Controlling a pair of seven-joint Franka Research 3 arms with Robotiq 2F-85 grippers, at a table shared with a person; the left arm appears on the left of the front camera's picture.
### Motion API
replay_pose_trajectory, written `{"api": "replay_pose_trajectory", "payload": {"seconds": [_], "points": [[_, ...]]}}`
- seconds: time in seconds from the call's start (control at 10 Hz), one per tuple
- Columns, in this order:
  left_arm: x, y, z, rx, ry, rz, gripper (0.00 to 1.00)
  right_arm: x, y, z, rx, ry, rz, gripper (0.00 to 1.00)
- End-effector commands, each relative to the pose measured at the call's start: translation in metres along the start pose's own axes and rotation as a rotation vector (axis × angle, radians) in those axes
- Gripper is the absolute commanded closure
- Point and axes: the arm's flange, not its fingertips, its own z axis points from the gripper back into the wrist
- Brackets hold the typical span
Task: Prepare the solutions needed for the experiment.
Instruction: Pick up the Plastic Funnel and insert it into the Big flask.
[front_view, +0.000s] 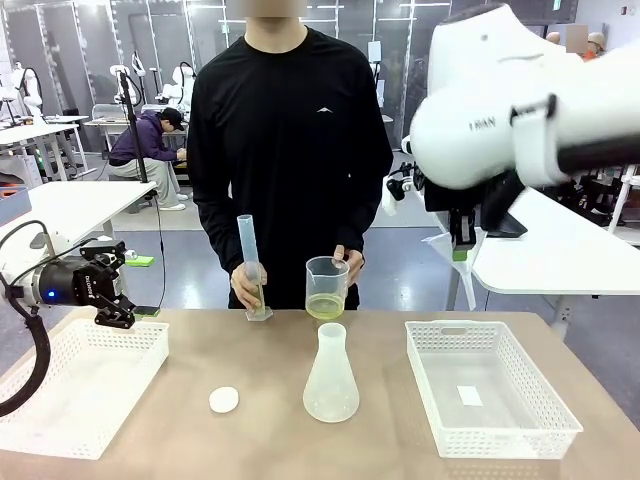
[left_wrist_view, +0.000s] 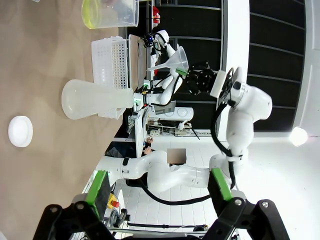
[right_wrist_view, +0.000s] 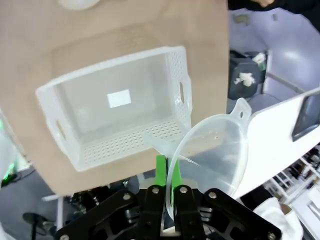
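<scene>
Little looks done: solution (front_view: 325, 306) sits in the person's beaker (front_view: 327, 279) at the worktop's far edge, the flask (front_view: 331, 378) seems empty, right fingers (right_wrist_view: 160, 172) grip a funnel (right_wrist_view: 216, 152), and left fingers (left_wrist_view: 96, 186) gape empty.

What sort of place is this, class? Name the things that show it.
Probably a robot lab set up for chemistry work: a flask, a measuring cylinder and a beaker holding yellow-green liquid stand on the table, and the right gripper holds a funnel.
</scene>
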Motion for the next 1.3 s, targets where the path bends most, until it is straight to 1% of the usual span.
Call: {"api": "replay_pose_trajectory", "payload": {"seconds": [0.0, 0.1, 0.3, 0.4, 1.2], "points": [[0.000, -0.002, 0.000, -0.004, -0.002, -0.001, 0.00, -0.009, 0.034, -0.011, -0.095, -0.023, -0.063, 1.00], [0.000, -0.002, 0.000, -0.004, -0.002, -0.001, 0.00, -0.011, 0.038, -0.010, -0.113, -0.032, -0.070, 1.00], [0.000, -0.002, 0.000, -0.004, -0.002, -0.001, 0.00, -0.019, 0.035, -0.011, -0.125, -0.057, -0.103, 1.00], [0.000, -0.002, 0.000, -0.004, -0.002, -0.001, 0.00, -0.010, 0.037, -0.005, -0.085, -0.044, -0.050, 1.00], [0.000, -0.002, 0.000, -0.004, -0.002, -0.001, 0.00, -0.010, 0.037, -0.005, -0.085, -0.044, -0.050, 1.00]]}}
